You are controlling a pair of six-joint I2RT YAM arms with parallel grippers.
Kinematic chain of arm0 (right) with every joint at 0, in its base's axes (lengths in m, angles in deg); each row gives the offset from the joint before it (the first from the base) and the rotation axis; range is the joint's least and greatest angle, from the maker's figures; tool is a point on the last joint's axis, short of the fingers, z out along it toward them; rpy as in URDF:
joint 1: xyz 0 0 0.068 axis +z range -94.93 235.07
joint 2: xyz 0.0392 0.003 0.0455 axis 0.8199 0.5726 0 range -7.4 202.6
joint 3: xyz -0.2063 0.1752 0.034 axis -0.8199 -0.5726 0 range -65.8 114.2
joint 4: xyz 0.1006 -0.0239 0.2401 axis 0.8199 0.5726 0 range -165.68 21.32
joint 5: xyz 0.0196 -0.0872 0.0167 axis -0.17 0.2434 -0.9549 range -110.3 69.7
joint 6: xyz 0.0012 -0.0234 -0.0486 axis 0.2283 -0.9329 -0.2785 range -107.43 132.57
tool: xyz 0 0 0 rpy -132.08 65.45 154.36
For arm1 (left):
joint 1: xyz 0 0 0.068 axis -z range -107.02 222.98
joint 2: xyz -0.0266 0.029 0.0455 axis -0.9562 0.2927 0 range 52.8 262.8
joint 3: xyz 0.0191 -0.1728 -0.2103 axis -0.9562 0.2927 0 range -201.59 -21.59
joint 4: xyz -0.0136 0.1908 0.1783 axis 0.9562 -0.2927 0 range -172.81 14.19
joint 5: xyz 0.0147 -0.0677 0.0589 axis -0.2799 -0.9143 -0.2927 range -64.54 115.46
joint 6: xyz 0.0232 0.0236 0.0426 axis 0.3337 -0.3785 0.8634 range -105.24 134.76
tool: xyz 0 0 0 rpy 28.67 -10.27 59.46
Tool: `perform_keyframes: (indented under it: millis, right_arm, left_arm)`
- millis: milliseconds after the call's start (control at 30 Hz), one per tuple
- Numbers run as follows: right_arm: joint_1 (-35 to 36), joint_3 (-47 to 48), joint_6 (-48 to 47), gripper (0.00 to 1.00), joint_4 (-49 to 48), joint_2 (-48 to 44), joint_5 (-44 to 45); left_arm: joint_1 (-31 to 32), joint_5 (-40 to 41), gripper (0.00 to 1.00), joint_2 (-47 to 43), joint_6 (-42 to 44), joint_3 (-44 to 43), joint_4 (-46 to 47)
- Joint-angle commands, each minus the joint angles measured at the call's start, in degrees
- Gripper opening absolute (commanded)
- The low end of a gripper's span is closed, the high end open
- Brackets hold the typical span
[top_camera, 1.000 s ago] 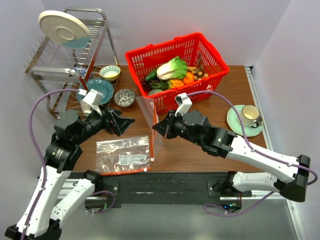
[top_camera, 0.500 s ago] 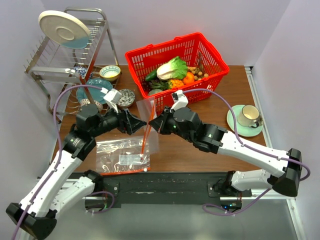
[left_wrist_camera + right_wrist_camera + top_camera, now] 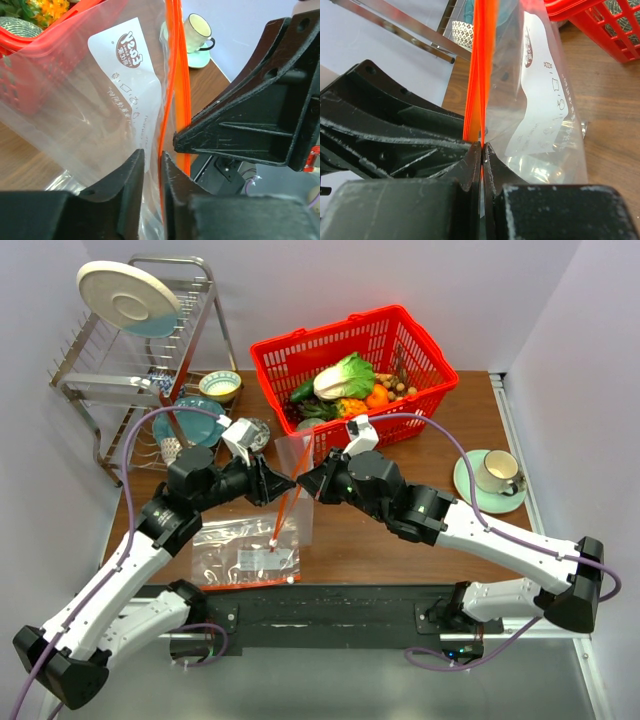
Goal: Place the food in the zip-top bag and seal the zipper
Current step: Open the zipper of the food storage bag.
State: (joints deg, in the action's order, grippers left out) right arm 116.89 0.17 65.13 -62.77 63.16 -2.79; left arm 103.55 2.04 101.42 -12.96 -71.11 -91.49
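Observation:
The clear zip-top bag (image 3: 295, 465) hangs above the table between both grippers. My right gripper (image 3: 304, 486) (image 3: 481, 147) is shut on its orange zipper (image 3: 284, 514) (image 3: 482, 60). My left gripper (image 3: 283, 483) (image 3: 152, 160) faces it from the left. Its jaws stand a narrow gap apart, with the bag (image 3: 100, 100) film and one strand of the zipper (image 3: 177, 75) between them. The food lies in the red basket (image 3: 432, 352): napa cabbage (image 3: 345, 376), cucumber (image 3: 302, 391) and small brown nuts (image 3: 400, 390).
A second clear bag (image 3: 245, 552) lies flat on the table under the left arm. A dish rack (image 3: 130, 340), teal plate (image 3: 200, 418) and patterned bowl (image 3: 250, 435) stand at back left. A cup on a green saucer (image 3: 492, 475) sits at right.
My left gripper swung right up to the hanging bag and its jaws narrowed around the mouth edge. The right gripper shifted slightly left, still holding the bag, which now hangs tilted.

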Motion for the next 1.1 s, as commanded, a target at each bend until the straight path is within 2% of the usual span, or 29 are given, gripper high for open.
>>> perform_keyframes:
  millis: [0, 33, 100, 133, 200, 367, 400, 500, 600, 700, 733, 867, 1067]
  right_arm:
    - [-0.04, 2.49, 1.06, 0.0, -1.04, 0.01, 1.38]
    - [-0.12, 2.49, 0.88, 0.0, -1.13, 0.01, 1.38]
    - [-0.04, 2.75, 0.8, 0.0, -1.13, 0.19, 1.29]
    - [-0.12, 2.93, 0.62, 0.0, -1.13, 0.19, 1.2]
    - [-0.12, 3.28, -0.34, 0.0, -0.87, 0.54, 1.12]
    - [-0.12, 4.42, -2.45, 0.0, -2.53, 2.99, -1.86]
    - [-0.12, 4.77, -2.63, 0.0, -3.41, 5.09, -4.48]
    - [-0.12, 8.02, -2.81, 0.0, -6.39, 10.62, -9.67]
    - [-0.3, 11.36, -3.34, 0.0, -7.37, 14.59, -13.11]
    - [-2.22, 12.07, -2.37, 0.0, -8.85, 17.85, -17.34]
    - [-2.84, 10.68, -1.67, 0.0, -9.73, 18.37, -20.82]
    - [-6.1, 5.75, -0.25, 0.0, -12.73, 18.99, -24.89]
    - [-6.45, 0.92, -4.47, 0.0, -10.18, 20.31, -23.94]
  left_arm:
    - [0.46, 0.83, 0.19, 0.51, 1.97, -1.9, 1.53]
    - [0.46, 0.92, 0.16, 0.68, 2.06, -2.16, 1.27]
    - [0.46, 1.62, 0.01, 0.86, 2.76, -2.6, 0.48]
    - [0.46, 2.58, 0.0, 0.86, 3.11, -3.56, -0.31]
    - [0.46, 6.87, 0.0, 0.69, 4.69, -5.32, -4.52]
    - [0.37, 17.95, 0.0, 2.52, 9.61, -18.84, -21.18]
    - [0.46, 20.75, 0.0, 3.05, 10.14, -23.39, -23.75]
    - [0.46, 26.2, 0.0, 4.81, 10.68, -29.82, -32.46]
    - [0.46, 31.39, 0.0, 5.87, 10.06, -32.56, -38.62]
    - [0.46, 36.14, 0.0, 6.48, 9.36, -32.93, -42.06]
    - [0.46, 36.86, 0.0, 6.75, 9.36, -32.84, -42.5]
    - [0.46, 37.75, 0.0, 7.89, 9.44, -30.21, -41.81]
    - [0.46, 34.41, 0.0, 4.91, 7.52, -13.97, -30.65]
